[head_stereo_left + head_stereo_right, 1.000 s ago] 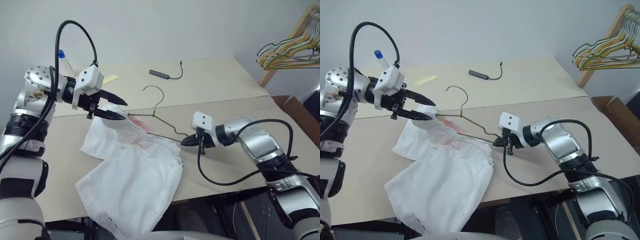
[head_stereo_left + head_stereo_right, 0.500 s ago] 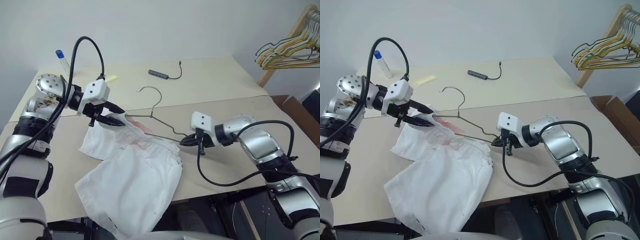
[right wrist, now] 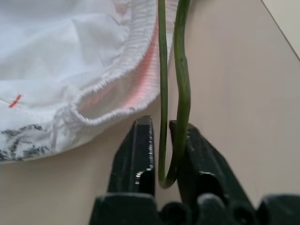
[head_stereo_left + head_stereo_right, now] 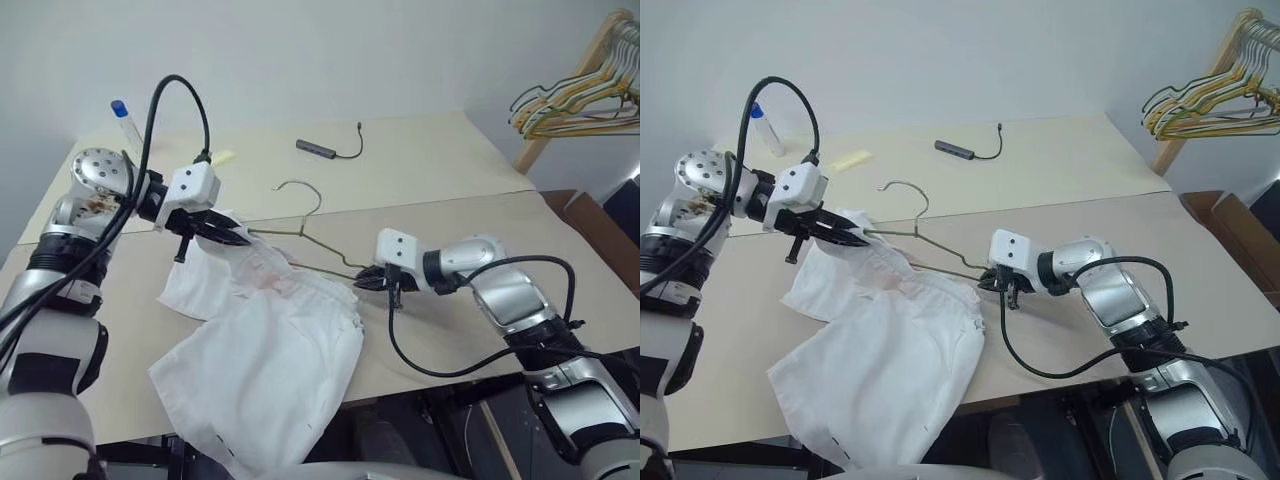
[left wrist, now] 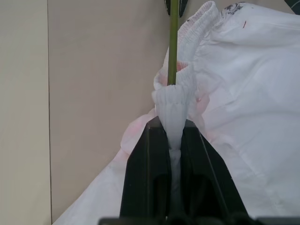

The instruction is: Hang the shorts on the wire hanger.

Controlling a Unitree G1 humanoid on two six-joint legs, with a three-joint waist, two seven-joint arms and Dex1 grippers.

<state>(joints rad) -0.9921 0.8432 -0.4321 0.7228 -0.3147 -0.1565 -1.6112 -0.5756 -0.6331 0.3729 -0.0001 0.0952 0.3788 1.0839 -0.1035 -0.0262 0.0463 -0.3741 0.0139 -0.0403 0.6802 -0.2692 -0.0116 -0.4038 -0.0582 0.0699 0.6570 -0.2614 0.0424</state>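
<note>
Since a second ago the left hand (image 5: 174, 140) has come together on the gathered waistband of the shorts (image 4: 270, 350), clamping it beside one end of the wire hanger (image 4: 310, 238). The right hand (image 3: 161, 154) has eased apart, its fingers (image 3: 140, 154) straddling the hanger's other bent end. The shorts lie spread on the bench (image 4: 450, 170), hem over the near edge, hanger hook pointing away.
</note>
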